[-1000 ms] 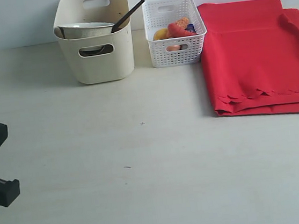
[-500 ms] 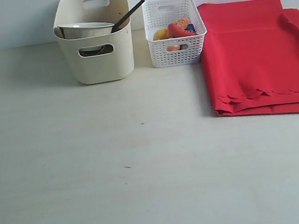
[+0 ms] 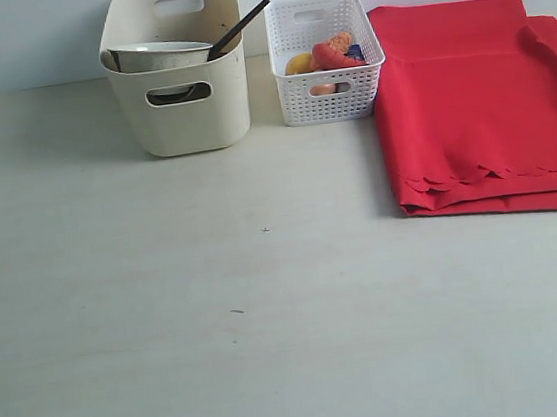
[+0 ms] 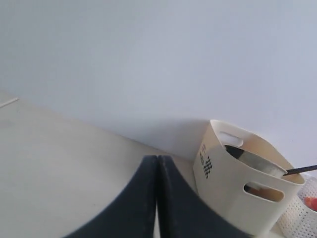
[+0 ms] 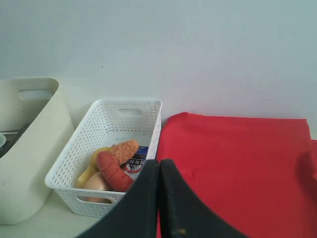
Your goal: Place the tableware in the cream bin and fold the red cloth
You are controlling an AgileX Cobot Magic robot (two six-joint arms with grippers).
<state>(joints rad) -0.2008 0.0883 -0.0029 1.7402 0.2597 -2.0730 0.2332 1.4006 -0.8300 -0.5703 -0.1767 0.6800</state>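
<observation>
Both my tools were closed on nothing: the left tool faced the cream bin, and the right tool hung near the red cloth. The bin stood at the bench's back edge, with a bowl and a dark handle inside. The cloth lay doubled at the back right corner. I judged that at most one more fold remained, which called for opening my right tool onto a cloth edge.

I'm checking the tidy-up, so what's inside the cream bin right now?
The cream bin holds a pale bowl near its top and a dark utensil handle leaning out over the rim. Something dark shows through the handle cut-out; the wall hides everything lower.
</observation>
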